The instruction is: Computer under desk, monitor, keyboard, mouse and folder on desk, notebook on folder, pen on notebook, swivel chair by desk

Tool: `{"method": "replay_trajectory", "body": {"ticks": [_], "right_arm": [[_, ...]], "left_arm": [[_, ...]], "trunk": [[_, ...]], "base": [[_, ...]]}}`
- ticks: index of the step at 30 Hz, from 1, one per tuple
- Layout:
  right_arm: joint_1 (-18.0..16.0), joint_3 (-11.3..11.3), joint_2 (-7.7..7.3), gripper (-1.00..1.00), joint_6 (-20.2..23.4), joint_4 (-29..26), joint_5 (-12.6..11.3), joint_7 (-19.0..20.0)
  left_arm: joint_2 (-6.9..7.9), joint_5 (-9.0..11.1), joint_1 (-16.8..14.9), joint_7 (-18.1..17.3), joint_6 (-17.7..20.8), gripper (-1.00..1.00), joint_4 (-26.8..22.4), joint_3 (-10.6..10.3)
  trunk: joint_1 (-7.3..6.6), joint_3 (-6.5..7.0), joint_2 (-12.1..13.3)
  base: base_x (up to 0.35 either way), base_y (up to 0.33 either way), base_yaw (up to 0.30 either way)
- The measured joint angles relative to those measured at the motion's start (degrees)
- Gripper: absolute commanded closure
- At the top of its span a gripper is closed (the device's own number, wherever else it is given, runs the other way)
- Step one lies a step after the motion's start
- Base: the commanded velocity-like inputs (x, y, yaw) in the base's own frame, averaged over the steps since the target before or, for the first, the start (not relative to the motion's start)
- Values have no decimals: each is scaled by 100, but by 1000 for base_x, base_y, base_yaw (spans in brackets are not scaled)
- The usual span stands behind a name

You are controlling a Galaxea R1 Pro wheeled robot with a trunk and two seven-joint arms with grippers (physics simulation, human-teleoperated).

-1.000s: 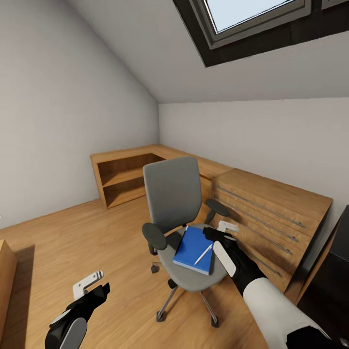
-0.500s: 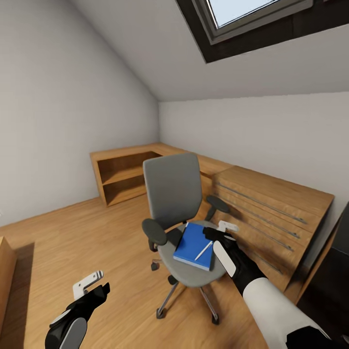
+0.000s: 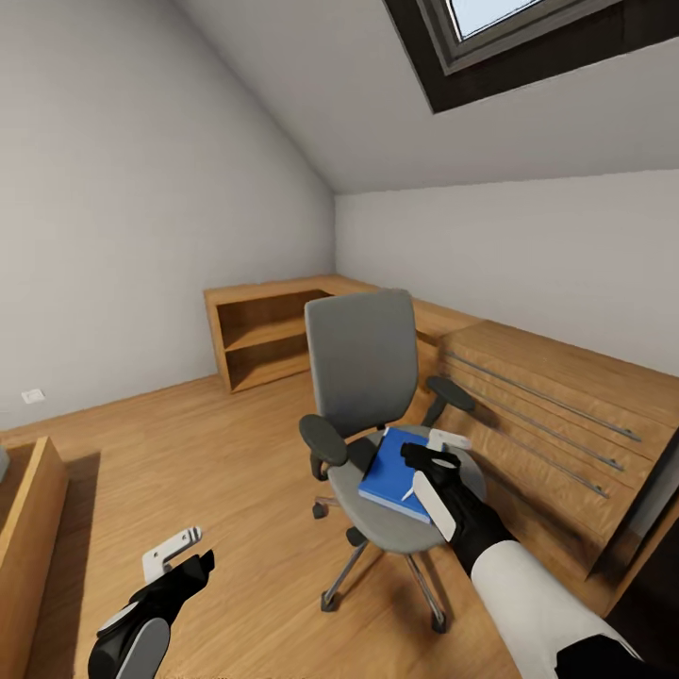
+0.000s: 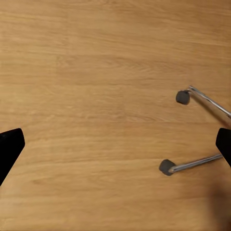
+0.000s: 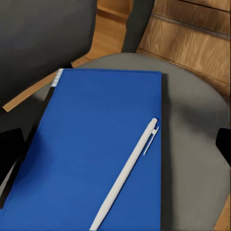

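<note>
The right black-and-white gripper (image 3: pixel 436 453) hangs with its jaws spread wide and empty, dark fingertips (image 5: pixel 10 147) showing at opposite edges of the right wrist view. Between and just below them lies a flat blue folder (image 5: pixel 96 154) with a slim white pen (image 5: pixel 126 174) lying diagonally on its cover; neither is touched. Both rest on the round grey padded seat of the swivel chair (image 3: pixel 363 363), whose black armrests and chrome legs stand on the wooden plank floor (image 3: pixel 189 471). The right arm reaches forward, forearm white-sleeved. The left black-and-white gripper (image 3: pixel 174 561) hovers low, jaws likewise parted and empty, over bare floor near the chair's castors (image 4: pixel 166 167).
</note>
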Motion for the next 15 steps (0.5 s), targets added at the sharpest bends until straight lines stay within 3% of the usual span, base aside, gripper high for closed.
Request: {"method": "replay_trajectory", "body": {"ticks": [7, 15], "right_arm": [[5, 72, 15, -100, -19, 24, 251, -289], [9, 73, 14, -100, -16, 78, 262, -293]], "left_arm": [[-1, -1, 0, -12, 0, -100, 0, -9], [-1, -1, 0, -42, -22, -100, -6, -26]], "trunk": [[154, -126, -281], [153, -126, -282]], "base": [[0, 0, 12], [53, 0, 0]]}}
